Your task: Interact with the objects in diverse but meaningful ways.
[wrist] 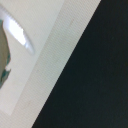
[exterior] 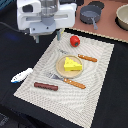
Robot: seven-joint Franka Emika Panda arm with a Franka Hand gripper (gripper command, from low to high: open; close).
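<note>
**Toy food laid out on a placemat, arm raised at the upper left**

In the exterior view the white Franka arm's gripper (exterior: 48, 31) fills the upper left of the frame, above the far corner of a pale woven rectangular placemat (exterior: 95, 82). Its fingers are open.

At the mat's centre a round tan plate (exterior: 61, 68) carries a yellow cheese wedge (exterior: 72, 64). A red round tomato (exterior: 74, 41) sits near the mat's upper edge. A brown sausage (exterior: 45, 86) lies at the lower left of the mat. A white-and-blue fish-like piece (exterior: 21, 75) rests just off the mat's left edge on the dark table (exterior: 15, 50). A grey pot (exterior: 90, 15) stands at the upper right, well apart from the mat. Two orange-handled cutlery pieces (exterior: 74, 83) flank the plate.

No writing or label can be read anywhere.
</note>
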